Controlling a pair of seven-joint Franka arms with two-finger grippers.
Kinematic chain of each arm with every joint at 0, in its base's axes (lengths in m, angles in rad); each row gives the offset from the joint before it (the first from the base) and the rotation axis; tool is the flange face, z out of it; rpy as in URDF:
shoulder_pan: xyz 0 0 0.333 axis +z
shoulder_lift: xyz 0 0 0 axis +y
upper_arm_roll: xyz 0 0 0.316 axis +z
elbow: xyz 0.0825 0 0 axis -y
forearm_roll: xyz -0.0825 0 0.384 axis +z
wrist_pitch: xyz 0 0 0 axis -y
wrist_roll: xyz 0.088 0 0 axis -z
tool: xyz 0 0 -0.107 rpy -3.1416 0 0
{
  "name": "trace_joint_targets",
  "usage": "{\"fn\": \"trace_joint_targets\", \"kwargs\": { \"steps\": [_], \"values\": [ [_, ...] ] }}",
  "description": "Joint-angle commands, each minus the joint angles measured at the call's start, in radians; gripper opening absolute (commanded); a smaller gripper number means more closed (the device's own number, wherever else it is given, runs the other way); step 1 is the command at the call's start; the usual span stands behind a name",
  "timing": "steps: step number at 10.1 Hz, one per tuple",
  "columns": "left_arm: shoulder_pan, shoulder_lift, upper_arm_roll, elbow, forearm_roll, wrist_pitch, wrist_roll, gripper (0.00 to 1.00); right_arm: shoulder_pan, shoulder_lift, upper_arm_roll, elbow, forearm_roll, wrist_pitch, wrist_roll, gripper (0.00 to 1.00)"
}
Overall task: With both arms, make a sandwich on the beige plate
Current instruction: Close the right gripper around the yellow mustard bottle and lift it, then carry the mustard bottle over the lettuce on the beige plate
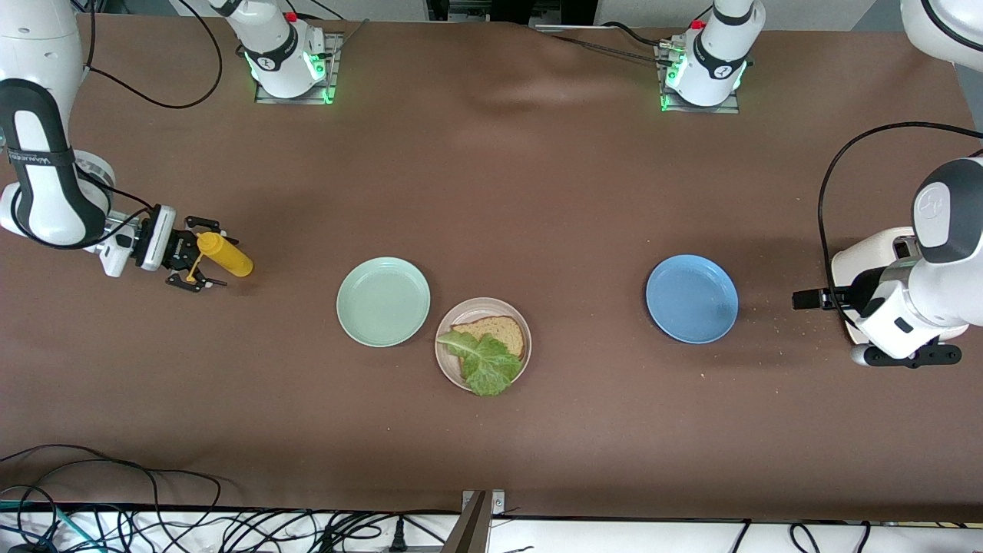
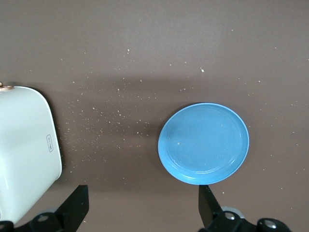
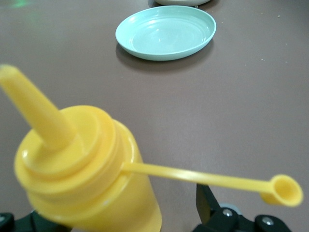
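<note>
The sandwich (image 1: 485,347) is incomplete: one slice of brown wholegrain bread (image 1: 501,332) lies on the round, shallow, pale pinkish-beige plastic plate (image 1: 447,361) with a ruffled green lettuce leaf (image 1: 484,362) over its nearer part. This plate sits near the middle of the brown-covered table (image 1: 537,200). A round mint-green plate (image 1: 383,301) lies just beside it, toward the right arm's end and slightly farther from the front camera. A round blue plate (image 1: 692,299) lies well apart, toward the left arm's end.

The right gripper (image 1: 188,265) is at the right arm's end of the table, low beside a yellow plastic squeeze bottle (image 1: 224,254) with a tethered cap (image 3: 285,189). Its jaws stand spread with the bottle between them; contact cannot be confirmed.

The left gripper (image 2: 142,208) hangs above the table at the left arm's end, jaws spread wide and holding nothing. Below it lie the blue plate, scattered crumbs (image 2: 116,116) and a white rounded appliance (image 2: 24,145).
</note>
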Motion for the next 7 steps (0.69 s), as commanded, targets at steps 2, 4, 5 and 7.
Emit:
{"fn": "trace_joint_targets", "kwargs": {
  "steps": [2,4,5,7],
  "values": [
    [-0.003,-0.006,-0.003,-0.001,0.036,-0.006,-0.009,1.00,0.005,0.042,0.031,0.051,0.041,-0.002,-0.025,0.00],
    [-0.003,-0.006,-0.003,-0.001,0.036,-0.006,-0.009,1.00,0.063,0.037,0.029,0.085,0.041,0.026,-0.024,0.00],
    [-0.003,-0.006,-0.003,-0.001,0.037,-0.006,-0.009,1.00,0.105,0.033,0.029,0.108,0.038,0.064,-0.018,0.00],
    [-0.003,-0.004,-0.003,-0.001,0.036,-0.006,-0.011,1.00,0.227,0.030,0.026,0.154,0.030,0.171,0.016,0.00]
  ]
}}
